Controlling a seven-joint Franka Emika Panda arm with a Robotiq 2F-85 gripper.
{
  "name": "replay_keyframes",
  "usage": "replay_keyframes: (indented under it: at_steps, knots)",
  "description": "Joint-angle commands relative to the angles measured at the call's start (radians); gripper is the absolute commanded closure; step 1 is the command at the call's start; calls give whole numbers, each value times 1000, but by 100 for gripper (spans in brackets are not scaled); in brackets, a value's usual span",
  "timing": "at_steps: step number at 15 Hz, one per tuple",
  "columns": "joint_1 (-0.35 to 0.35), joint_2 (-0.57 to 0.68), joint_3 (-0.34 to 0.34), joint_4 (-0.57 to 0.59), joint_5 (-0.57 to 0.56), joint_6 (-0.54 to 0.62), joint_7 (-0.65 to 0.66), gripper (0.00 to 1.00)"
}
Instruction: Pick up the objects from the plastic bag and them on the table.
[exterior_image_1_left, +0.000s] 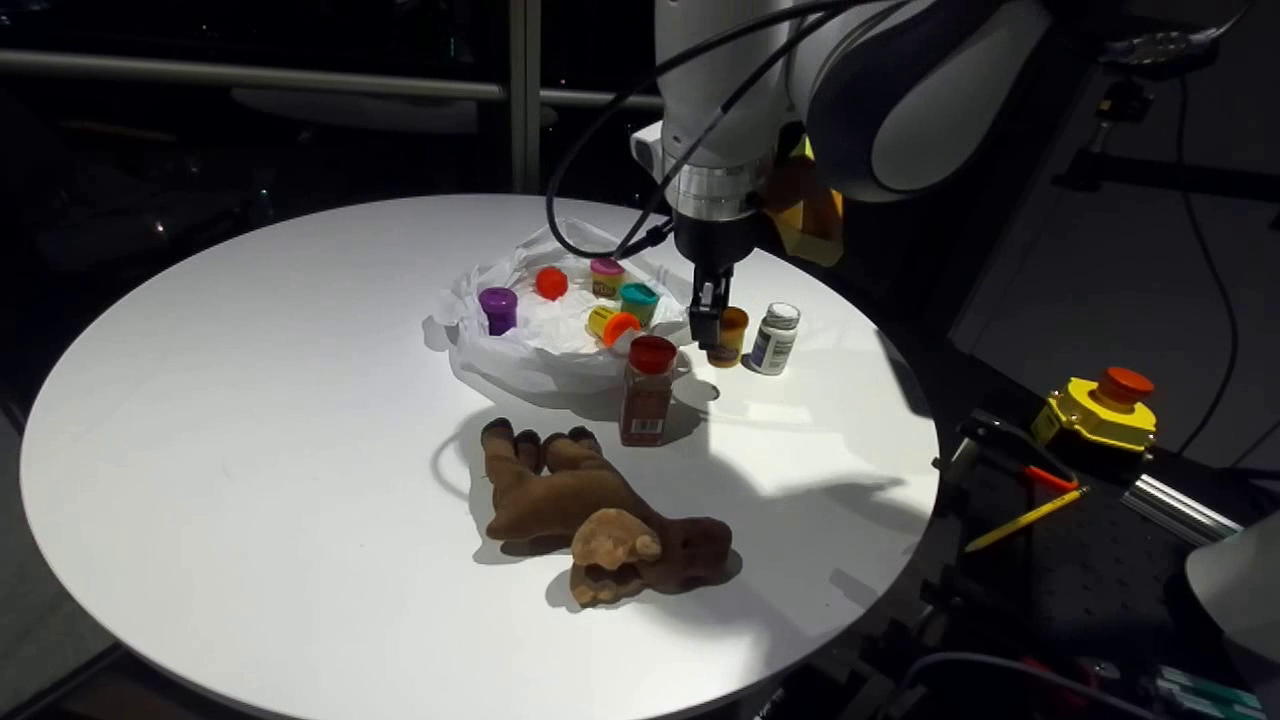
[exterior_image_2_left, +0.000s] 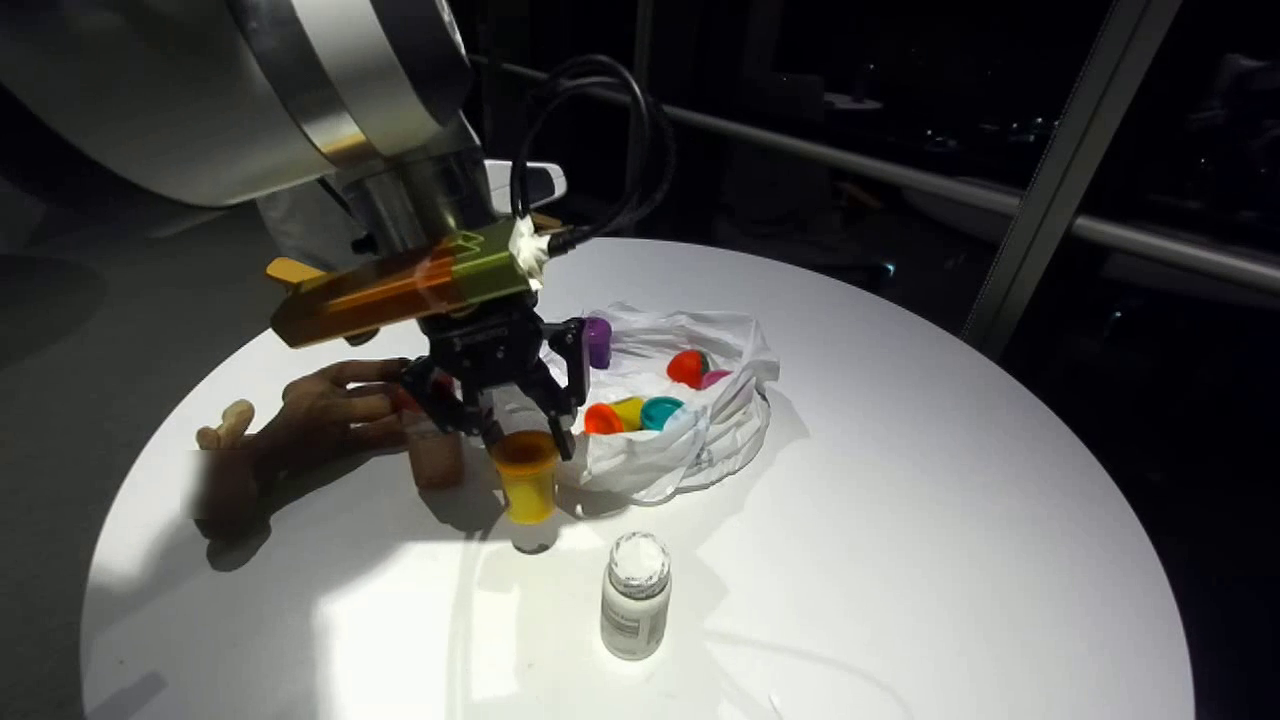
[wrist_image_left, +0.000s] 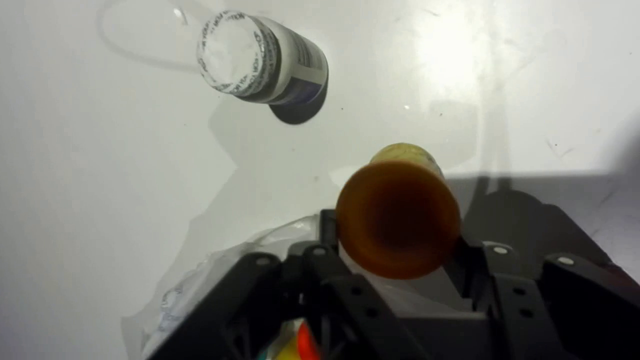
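Observation:
My gripper (exterior_image_2_left: 528, 445) is shut on an orange-lidded yellow can (exterior_image_2_left: 527, 492), one finger on each side of the lid. The can hangs upright above the round white table (exterior_image_1_left: 260, 420), its shadow apart from its base. Beside it spreads the plastic bag (exterior_image_1_left: 535, 375), opened wide. Inside the bag lie a purple cup (exterior_image_1_left: 498, 312), a red piece (exterior_image_1_left: 551, 283), a pink-lidded can (exterior_image_1_left: 606, 280), a teal-lidded can (exterior_image_1_left: 638, 298) and a yellow can with orange lid (exterior_image_1_left: 612, 326). Out on the table are the red-brown bottle (exterior_image_1_left: 645, 405), upright, and the brown plush toy (exterior_image_1_left: 570, 505), on its side.
A white bottle (exterior_image_2_left: 634, 600) stands upright on the table, near the held can; the wrist view shows this white bottle (wrist_image_left: 265, 57) at upper left. Past the table's edge sit a yellow box with a red button (exterior_image_1_left: 1100, 412) and a yellow pencil (exterior_image_1_left: 1027, 520) on a dark surface.

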Motion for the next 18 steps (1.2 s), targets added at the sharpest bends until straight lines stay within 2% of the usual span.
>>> replay_keyframes:
  at_steps: [1,5,8,9,10,13,15,18]
  knots:
    - [-88,63,55,-4,48,153,-143,73]
    - [-146,120,98,-21,117,203,-336,73]
    - [-191,70,139,-69,182,195,-517,73]
    - [-195,46,141,-84,188,193,-554,23]
    - [-185,21,127,-95,179,197,-560,21]
    - [-144,-49,70,-90,118,215,-522,1]
    - [-145,-92,71,-63,119,195,-520,0]
    - [-160,-110,119,28,248,116,-536,0]
